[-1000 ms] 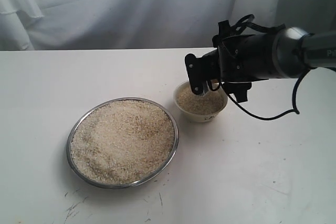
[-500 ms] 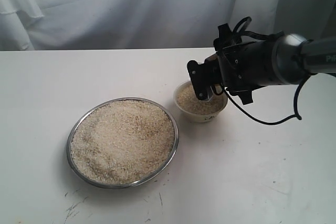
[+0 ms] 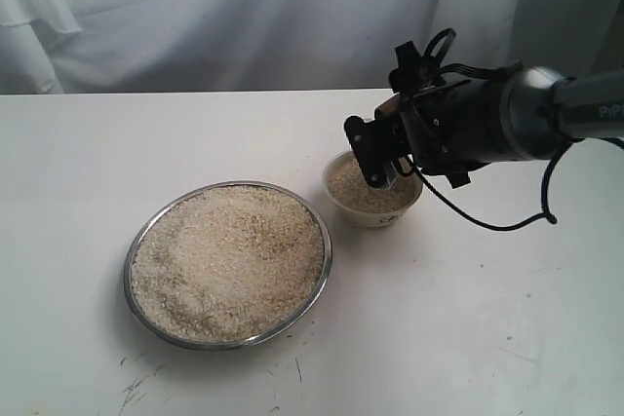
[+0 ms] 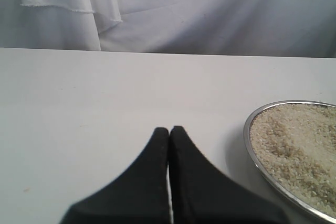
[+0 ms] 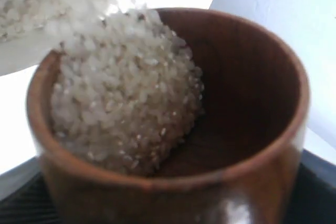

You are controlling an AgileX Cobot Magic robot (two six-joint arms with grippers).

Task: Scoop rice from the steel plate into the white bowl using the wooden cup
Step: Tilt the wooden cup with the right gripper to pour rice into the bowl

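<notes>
The right end effector (image 3: 378, 158) hangs over the far rim of the white bowl (image 3: 375, 209), gripping the wooden cup (image 5: 252, 129) at a wide setting. In the exterior view the dark wrist hides nearly all of the cup and part of the bowl's rear rim. A black cable (image 3: 487, 223) loops down from the arm beside the bowl. The cup is tipped, and the rice (image 5: 126, 103) in it is heaped against one side up to the lip, leaving the dark inner wall opposite bare.

The bowl is filled with grains almost to the rim. Just beside it, apart from it, the steel plate (image 3: 325, 270) carries a broad, uneven layer of grains out to its edge.

The left end effector (image 4: 169, 140) is held nearly level well above the tabletop (image 3: 468, 319), pinched together on nothing. A white cloth (image 3: 244, 17) hangs behind.
</notes>
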